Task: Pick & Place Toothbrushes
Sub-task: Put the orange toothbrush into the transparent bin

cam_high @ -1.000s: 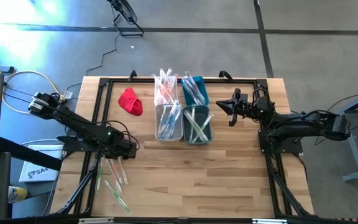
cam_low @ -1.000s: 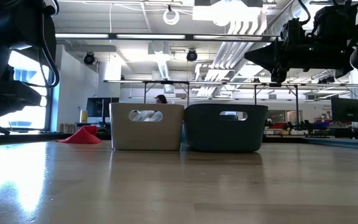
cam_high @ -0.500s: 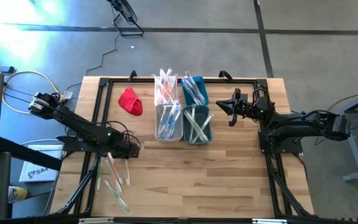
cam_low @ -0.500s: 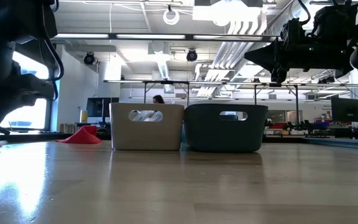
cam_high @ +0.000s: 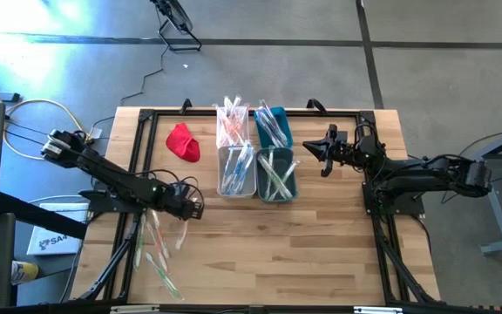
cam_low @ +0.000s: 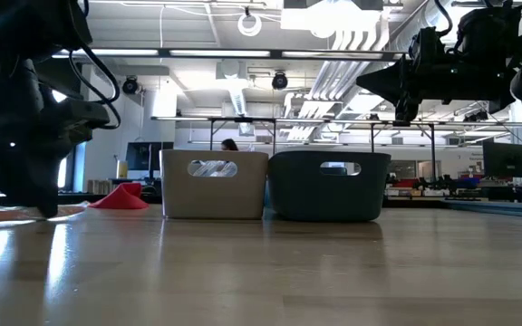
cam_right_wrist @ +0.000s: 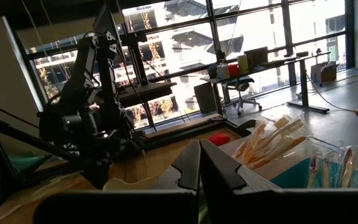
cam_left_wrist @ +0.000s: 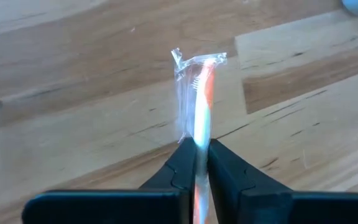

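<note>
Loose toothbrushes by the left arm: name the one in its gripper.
The orange-handled toothbrush, pinched between the left gripper fingers; the rest lie loose on the table.

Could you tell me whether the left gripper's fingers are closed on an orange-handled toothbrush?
Yes, in the left wrist view the left gripper has its two dark fingers pinched on the wrapped orange-handled toothbrush just above the wooden table.

wood table (cam_high: 321, 244); on it: four bins (cam_high: 236, 172), red cloth (cam_high: 182, 142), loose toothbrushes (cam_high: 159, 262)

Pale wood-plank table (cam_high: 321, 235); toothbrush (cam_left_wrist: 199, 106) wrapper, clear crinkled plastic
</note>
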You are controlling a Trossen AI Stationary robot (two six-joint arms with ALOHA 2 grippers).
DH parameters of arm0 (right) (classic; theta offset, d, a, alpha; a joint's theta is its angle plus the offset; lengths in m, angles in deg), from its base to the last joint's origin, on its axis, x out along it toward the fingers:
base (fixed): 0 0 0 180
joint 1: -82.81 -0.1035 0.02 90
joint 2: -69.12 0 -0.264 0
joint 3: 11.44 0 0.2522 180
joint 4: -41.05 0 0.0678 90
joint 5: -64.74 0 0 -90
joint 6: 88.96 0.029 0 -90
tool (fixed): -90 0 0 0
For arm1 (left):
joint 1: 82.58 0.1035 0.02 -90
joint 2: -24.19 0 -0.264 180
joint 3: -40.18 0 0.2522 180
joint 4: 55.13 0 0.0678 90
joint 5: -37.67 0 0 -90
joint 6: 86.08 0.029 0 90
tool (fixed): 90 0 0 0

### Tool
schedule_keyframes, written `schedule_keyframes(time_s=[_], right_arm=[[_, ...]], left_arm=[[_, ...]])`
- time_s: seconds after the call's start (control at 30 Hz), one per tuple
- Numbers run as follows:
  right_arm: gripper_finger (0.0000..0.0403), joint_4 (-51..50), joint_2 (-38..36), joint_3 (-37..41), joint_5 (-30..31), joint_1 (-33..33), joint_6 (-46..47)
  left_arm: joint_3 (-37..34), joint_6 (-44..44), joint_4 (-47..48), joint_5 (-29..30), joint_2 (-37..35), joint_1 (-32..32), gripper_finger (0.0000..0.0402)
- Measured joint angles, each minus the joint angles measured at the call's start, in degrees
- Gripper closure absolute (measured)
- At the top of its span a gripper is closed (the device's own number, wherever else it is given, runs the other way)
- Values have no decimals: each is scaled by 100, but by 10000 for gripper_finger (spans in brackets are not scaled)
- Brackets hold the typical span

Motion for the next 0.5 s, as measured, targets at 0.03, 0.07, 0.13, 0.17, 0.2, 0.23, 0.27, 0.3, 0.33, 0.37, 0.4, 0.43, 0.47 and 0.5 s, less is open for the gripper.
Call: schedule_keyframes(time_s=[0.03, 0.07, 0.13, 0.17, 0.2, 0.23, 0.27, 0.3, 0.33, 0.37, 0.4, 0.43, 0.47, 0.5], right_arm=[[399, -2, 0, 0, 0, -2, 0], [399, -2, 0, 0, 0, -2, 0], [400, 0, 0, 0, 0, -2, 6], [399, -2, 0, 0, 0, -2, 21], [399, -1, 0, 0, 0, 0, 22], [399, -2, 0, 0, 0, -1, 24], [399, -2, 0, 0, 0, -2, 24], [399, -2, 0, 0, 0, -2, 24], [400, -2, 0, 0, 0, -2, 24], [400, -2, 0, 0, 0, -1, 24], [400, -3, 0, 0, 0, 0, 24], [399, -4, 0, 0, 0, 0, 24], [399, -4, 0, 0, 0, -2, 22], [398, -4, 0, 0, 0, -1, 20]], left_arm=[[0, 57, -27, 12, 0, 0, 378], [0, 82, -33, 16, 0, 0, 379], [0, 120, -31, 31, 0, 0, 381], [0, 131, -31, 35, 0, -2, 383], [0, 172, -31, 35, 0, 0, 384], [2, 233, -33, 41, 0, 0, 384], [2, 267, -33, 59, 0, 0, 385], [2, 287, -31, 100, 0, -2, 385], [2, 331, -30, 147, 0, -1, 385], [2, 386, -34, 177, 0, 0, 385], [2, 419, -37, 208, 0, 0, 385], [2, 427, -35, 240, 0, 0, 386], [2, 438, -33, 275, 0, 0, 386], [2, 456, -33, 306, 0, 0, 386]])
